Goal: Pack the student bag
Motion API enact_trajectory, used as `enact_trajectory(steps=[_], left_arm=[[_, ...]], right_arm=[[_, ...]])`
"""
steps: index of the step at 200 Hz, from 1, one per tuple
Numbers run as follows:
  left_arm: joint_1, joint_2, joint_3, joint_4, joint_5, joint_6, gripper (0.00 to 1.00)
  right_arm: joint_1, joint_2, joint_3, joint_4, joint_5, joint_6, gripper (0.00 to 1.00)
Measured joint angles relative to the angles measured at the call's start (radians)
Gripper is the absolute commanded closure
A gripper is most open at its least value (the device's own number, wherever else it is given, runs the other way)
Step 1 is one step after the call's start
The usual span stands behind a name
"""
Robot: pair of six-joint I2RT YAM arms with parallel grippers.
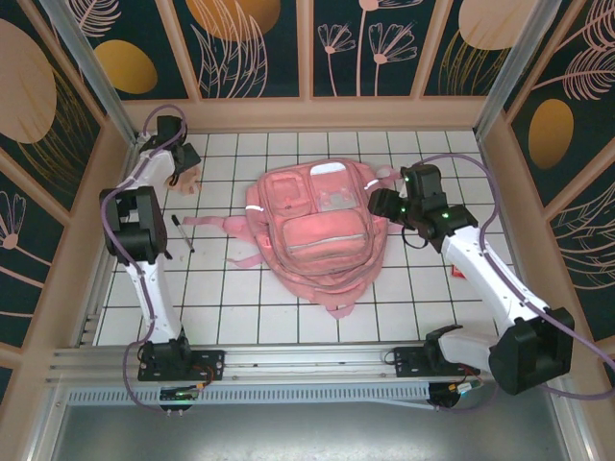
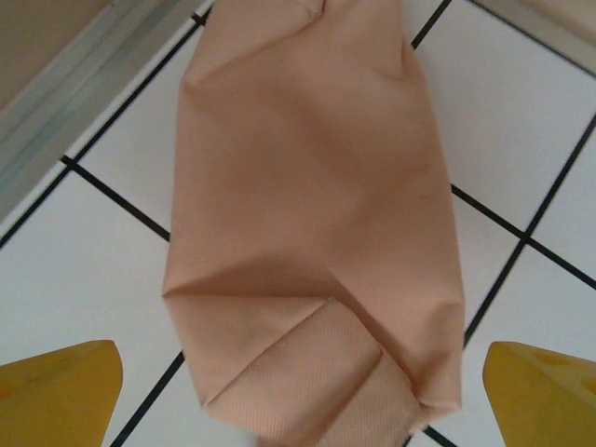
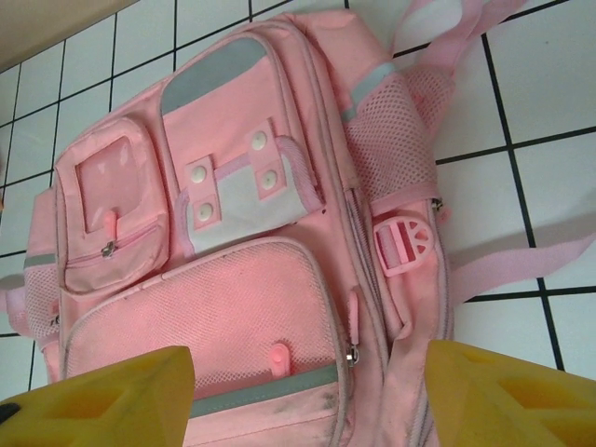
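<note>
The student bag (image 1: 317, 230) lies flat in the middle of the tiled table, front side up, its straps spread out. It is a pink backpack (image 3: 251, 233) with zip pockets and grey strips. My right gripper (image 1: 389, 204) hovers at the bag's right side. In the right wrist view this gripper (image 3: 307, 400) is open, its yellow fingers (image 3: 102, 400) wide apart above the mesh pocket and a zip pull (image 3: 352, 326). My left gripper (image 1: 183, 158) is at the far left back. It stands open (image 2: 303, 410) over a small peach cloth pouch (image 2: 317, 205) lying on the tiles, with neither finger touching it.
A dark pen (image 1: 183, 233) lies on the tiles left of the bag, near a strap. A small red thing (image 1: 459, 276) shows beside the right arm. Wooden walls close in the table at the back and both sides.
</note>
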Motion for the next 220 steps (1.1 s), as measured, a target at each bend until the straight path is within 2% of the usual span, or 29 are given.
enact_trajectory(steps=[15, 27, 48, 90, 98, 130, 178, 197, 220], left_arm=[[0.000, 0.050, 0.047, -0.034, 0.000, -0.002, 0.03], [-0.002, 0.091, 0.080, -0.058, -0.007, -0.004, 0.08], [-0.002, 0.144, 0.099, -0.100, -0.006, 0.000, 0.25], [-0.003, 0.157, 0.096, -0.102, 0.003, 0.040, 0.89], [-0.003, 0.151, 0.094, -0.100, 0.015, 0.047, 0.98], [0.000, 0.074, 0.027, -0.101, 0.155, 0.084, 1.00], [-0.028, -0.227, -0.162, -0.049, 0.507, 0.108, 1.00], [-0.093, -0.393, -0.263, 0.045, 0.657, 0.135, 1.00], [-0.230, -0.559, -0.405, 0.206, 0.819, 0.130, 1.00]], right_arm=[[0.000, -0.003, -0.001, 0.000, 0.002, 0.000, 0.33], [0.000, -0.003, -0.002, 0.000, 0.001, 0.000, 0.33], [0.000, 0.001, -0.002, 0.001, -0.007, 0.000, 0.34], [0.000, 0.017, -0.001, 0.005, -0.037, 0.004, 0.34], [0.000, 0.018, -0.001, 0.005, -0.044, 0.004, 0.34], [0.000, 0.027, 0.006, 0.026, -0.079, 0.027, 0.34], [-0.005, 0.119, 0.089, 0.093, -0.237, 0.038, 0.27], [-0.021, 0.153, 0.137, 0.119, -0.321, 0.096, 0.22], [-0.045, 0.174, 0.193, 0.196, -0.434, 0.211, 0.17]])
